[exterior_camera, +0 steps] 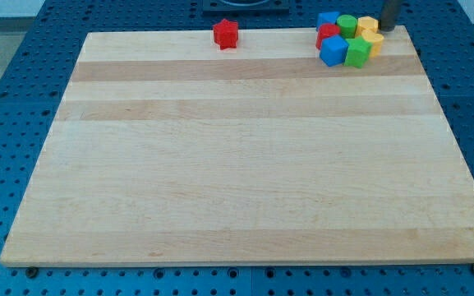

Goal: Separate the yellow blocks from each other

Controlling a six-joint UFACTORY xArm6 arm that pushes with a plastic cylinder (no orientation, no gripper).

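Observation:
Two yellow blocks sit touching in a tight cluster at the board's top right corner: one yellow block [368, 25] at the back and another yellow block [374, 41] just below it. My tip [387, 30] stands right beside them, on their right side, at the board's top edge. The cluster also holds a blue block [328, 19], a green cylinder [347, 25], a red block [328, 34], a blue cube [333, 51] and a green block [357, 53], all pressed together to the left of the yellow ones.
A red star-shaped block [226, 34] lies alone near the top edge, left of the cluster. The wooden board [237, 164] rests on a blue perforated table [6, 99].

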